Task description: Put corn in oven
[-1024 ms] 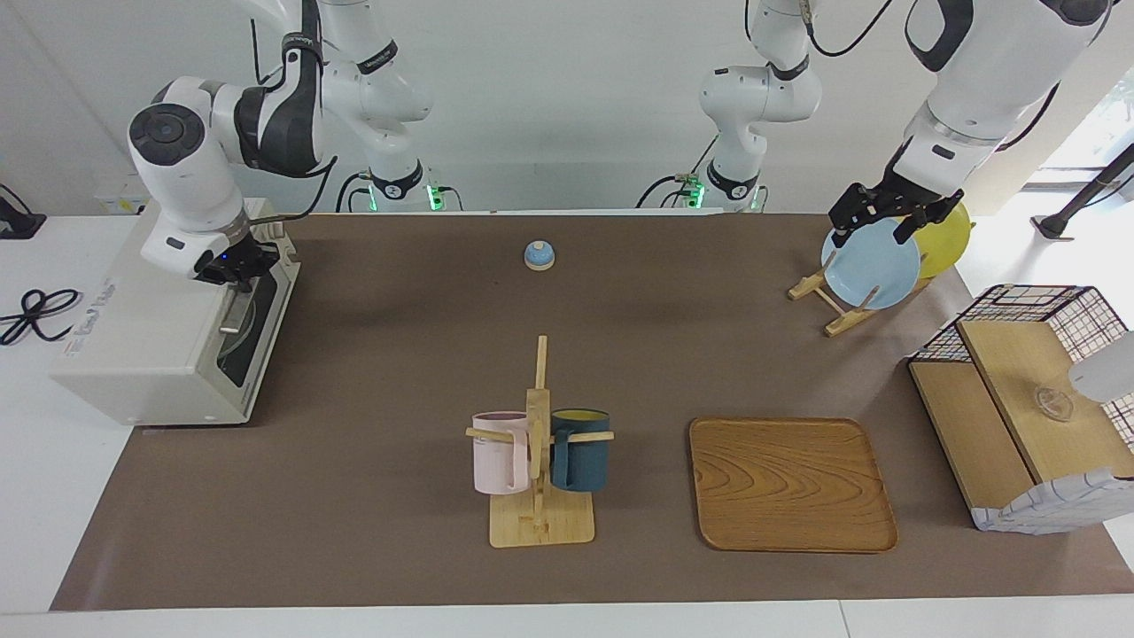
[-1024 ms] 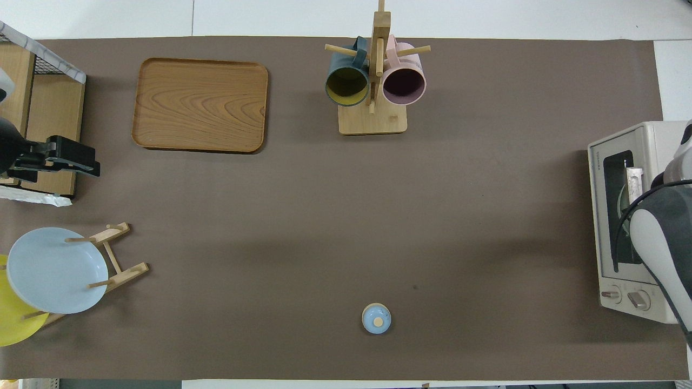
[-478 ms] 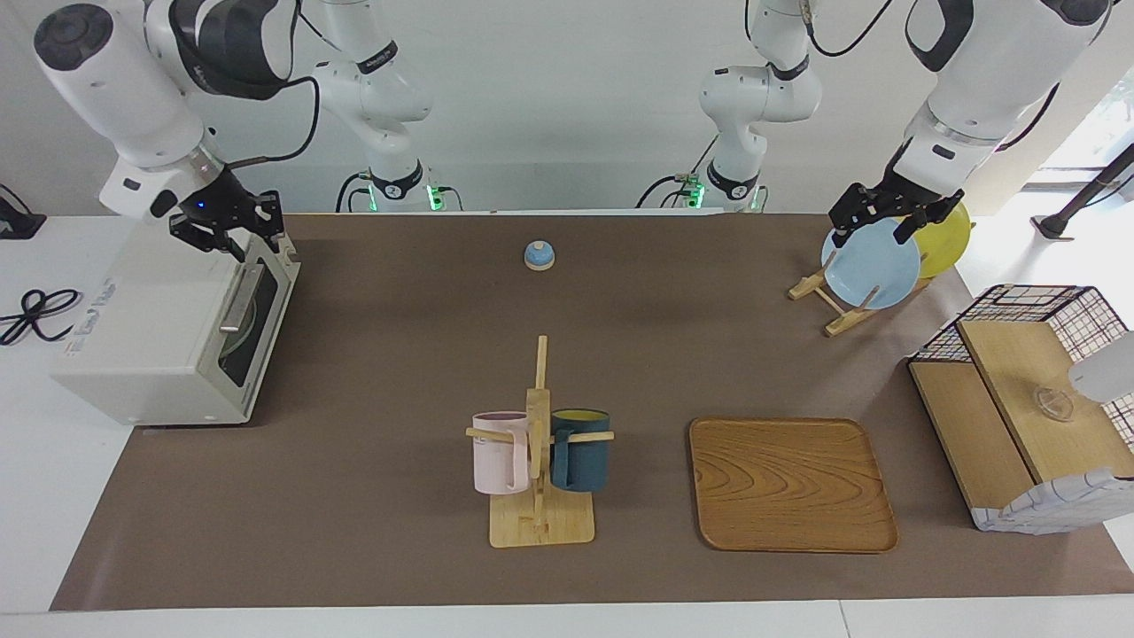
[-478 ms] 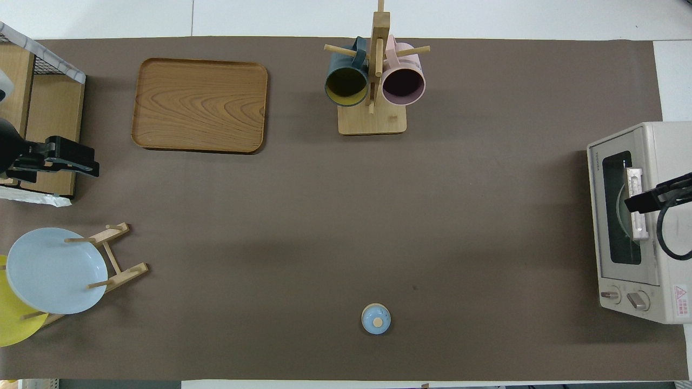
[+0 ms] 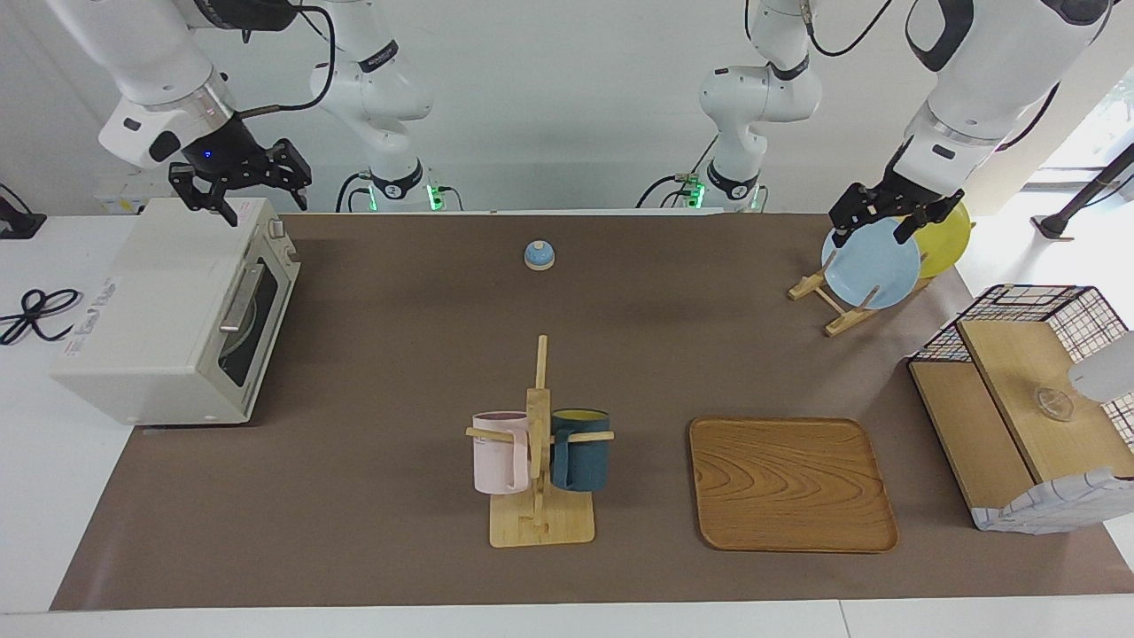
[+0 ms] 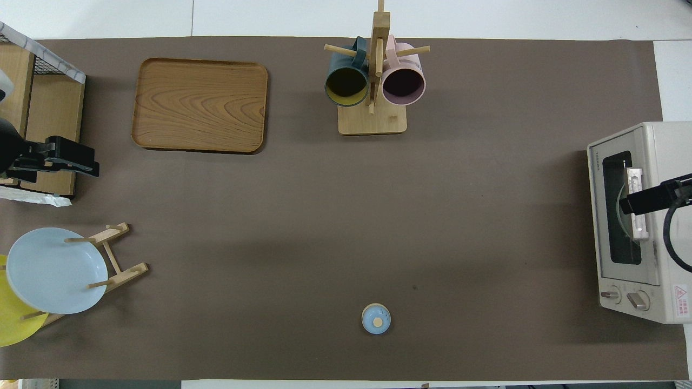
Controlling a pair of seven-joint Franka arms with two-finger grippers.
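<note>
Right tool risen off oven, opened

The oven door was shut, blocking entry. In front of it the worktop lay bare up to the mug rack.

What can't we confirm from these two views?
- Corn: in neither view; whether it lies inside the oven cannot be told through the dark glass of the shut door.
- Left gripper: body cut off by the overhead view's edge.
- Right gripper: overhead shows only its tip; it hangs over the oven.
</note>
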